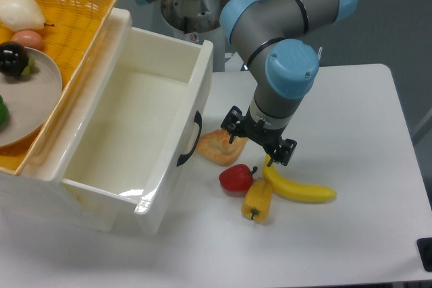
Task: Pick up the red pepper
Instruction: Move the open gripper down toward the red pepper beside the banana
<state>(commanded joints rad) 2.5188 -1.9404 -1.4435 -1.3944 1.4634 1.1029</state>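
The red pepper (236, 178) is small, glossy and bright red, with a short dark stem pointing right. It lies on the white table just right of the white bin. My gripper (260, 142) hangs from the grey and blue arm, pointing down, a little above and up-right of the pepper. Its black fingers (233, 125) stand spread apart and hold nothing. The fingertips are in plain view below the wrist.
A yellow-orange pepper (258, 200) touches the red pepper's lower right. A banana (300, 190) lies to the right, and an orange bread-like toy (217, 146) just above. An open white bin (135, 139) stands to the left. A yellow basket (67, 11) holds a plate (30, 99) of toy food.
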